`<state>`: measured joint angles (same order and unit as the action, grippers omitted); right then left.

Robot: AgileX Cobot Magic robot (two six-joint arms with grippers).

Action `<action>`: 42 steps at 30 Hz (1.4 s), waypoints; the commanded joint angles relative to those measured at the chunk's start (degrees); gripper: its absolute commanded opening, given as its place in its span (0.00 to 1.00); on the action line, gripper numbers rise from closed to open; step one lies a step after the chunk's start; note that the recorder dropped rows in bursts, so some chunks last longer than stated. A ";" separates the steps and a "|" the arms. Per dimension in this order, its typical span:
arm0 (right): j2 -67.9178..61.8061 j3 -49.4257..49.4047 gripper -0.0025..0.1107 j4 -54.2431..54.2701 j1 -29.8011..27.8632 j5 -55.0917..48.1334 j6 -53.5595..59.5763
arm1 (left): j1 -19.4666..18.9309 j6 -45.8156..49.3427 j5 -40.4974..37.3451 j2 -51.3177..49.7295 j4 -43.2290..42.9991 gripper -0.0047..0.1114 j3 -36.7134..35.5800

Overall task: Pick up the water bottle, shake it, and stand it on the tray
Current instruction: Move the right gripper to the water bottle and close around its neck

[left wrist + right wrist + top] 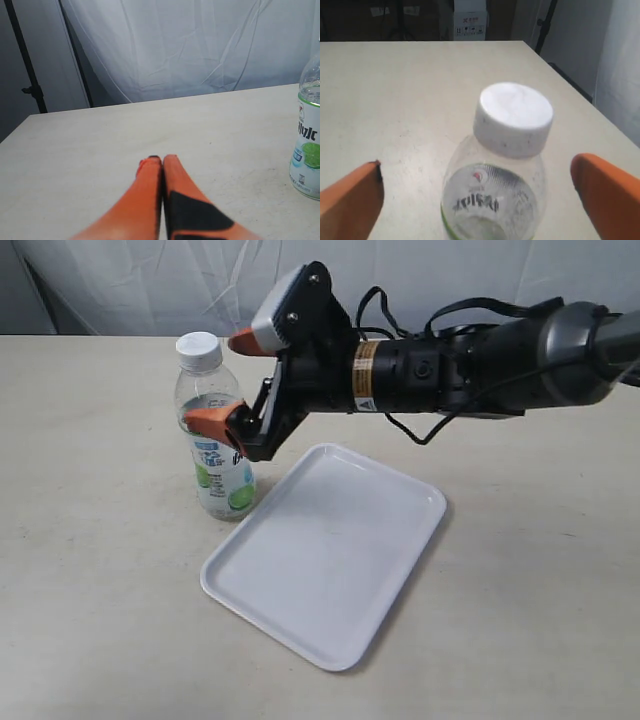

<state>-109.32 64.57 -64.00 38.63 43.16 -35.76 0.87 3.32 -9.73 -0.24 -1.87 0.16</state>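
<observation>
- Your right gripper [228, 380] stood wide open, its orange fingers [210, 418] spread well beyond the width of the water bottle [215, 455]
- In the right wrist view your right gripper [477, 192] bracketed the water bottle [495, 200] just below its white cap [514, 117], with table showing between each finger and the plastic, so it touched and held nothing
- In the exterior view your right arm [450, 365] stretched in from 3 o'clock, across the far end of the tray [330, 570], to the bottle
- The bottle stood upright on the table [100, 590], off the tray and just beside its rim, at about 10 o'clock from the tray's middle
- The tray lay flat with nothing on it
- Your left gripper [161, 162] was fully closed, its two orange fingers [145, 195] pressed together with nothing between them, high over bare table
- From the left wrist view the bottle [309, 145] stood well apart from those closed fingers, its lime label facing the camera
</observation>
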 commanded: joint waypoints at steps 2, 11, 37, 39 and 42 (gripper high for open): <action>-3.02 3.74 0.94 3.09 2.71 -1.19 0.33 | 0.40 -0.15 0.70 0.24 0.05 0.06 -0.16; -12.04 8.90 0.94 6.68 5.44 -1.19 0.12 | 0.40 -0.15 0.70 0.24 0.05 0.06 -0.16; -15.21 8.90 0.88 14.57 5.44 -4.85 0.11 | 0.40 -0.15 0.70 0.24 0.05 0.06 -0.16; -15.21 8.90 0.69 14.62 5.44 -5.36 0.11 | 0.40 -0.15 0.60 0.24 0.05 0.06 -0.16; -15.21 8.90 0.17 14.43 5.44 -4.91 -0.28 | 0.40 -0.15 0.60 0.24 0.05 0.06 -0.16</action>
<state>-124.58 73.38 -50.06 44.06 38.08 -35.62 0.87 3.32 -9.73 -0.24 -1.87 0.16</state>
